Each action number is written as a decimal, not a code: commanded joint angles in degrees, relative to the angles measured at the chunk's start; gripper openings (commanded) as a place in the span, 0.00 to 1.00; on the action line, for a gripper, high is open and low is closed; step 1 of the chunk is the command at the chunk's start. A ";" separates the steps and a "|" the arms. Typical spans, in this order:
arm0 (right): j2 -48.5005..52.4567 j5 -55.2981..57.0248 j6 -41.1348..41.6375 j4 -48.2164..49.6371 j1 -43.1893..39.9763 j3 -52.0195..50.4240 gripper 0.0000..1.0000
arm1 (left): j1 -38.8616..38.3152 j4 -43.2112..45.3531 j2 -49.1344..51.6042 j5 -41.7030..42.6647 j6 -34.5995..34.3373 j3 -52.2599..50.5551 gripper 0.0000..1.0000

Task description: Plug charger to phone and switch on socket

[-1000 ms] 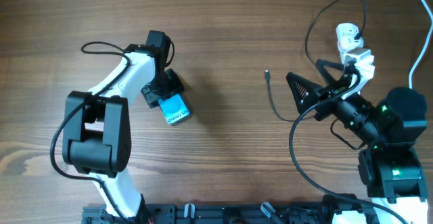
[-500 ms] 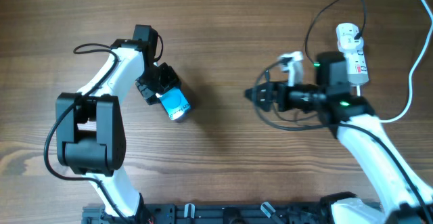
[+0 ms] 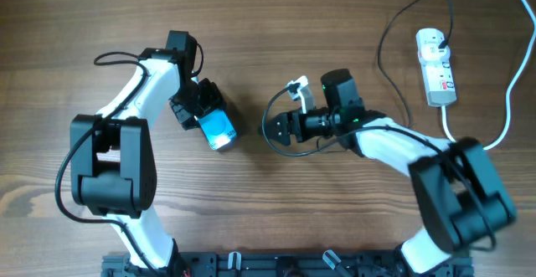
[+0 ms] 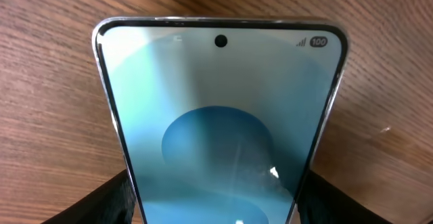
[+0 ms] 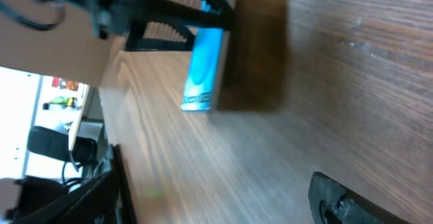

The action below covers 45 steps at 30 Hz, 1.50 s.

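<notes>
Blue-screened phone lies left of centre over the wooden table, screen up, pinched across its long edges by the L gripper. L wrist view: dark fingers against both sides of its near end, camera hole at the far end. Resting on the wood or just above it, can't tell. R gripper faces the phone's free end, near but apart, fingers spread wide w/ nothing between. Charger cable leaves the plug on the socket at far R and loops toward the R arm; its tip isn't visible.
</notes>
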 commanded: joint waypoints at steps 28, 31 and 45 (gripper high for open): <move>15.78 2.86 17.75 28.04 9.62 0.70 0.73 | -3.08 -1.70 -1.70 -0.57 1.36 1.33 0.70; 16.87 2.89 18.38 29.55 10.58 0.70 0.72 | -3.08 -1.77 -1.70 -0.57 1.36 1.33 0.70; 22.99 7.02 30.16 41.90 13.16 2.60 0.45 | -3.08 -2.38 -1.70 -0.59 1.36 1.33 0.70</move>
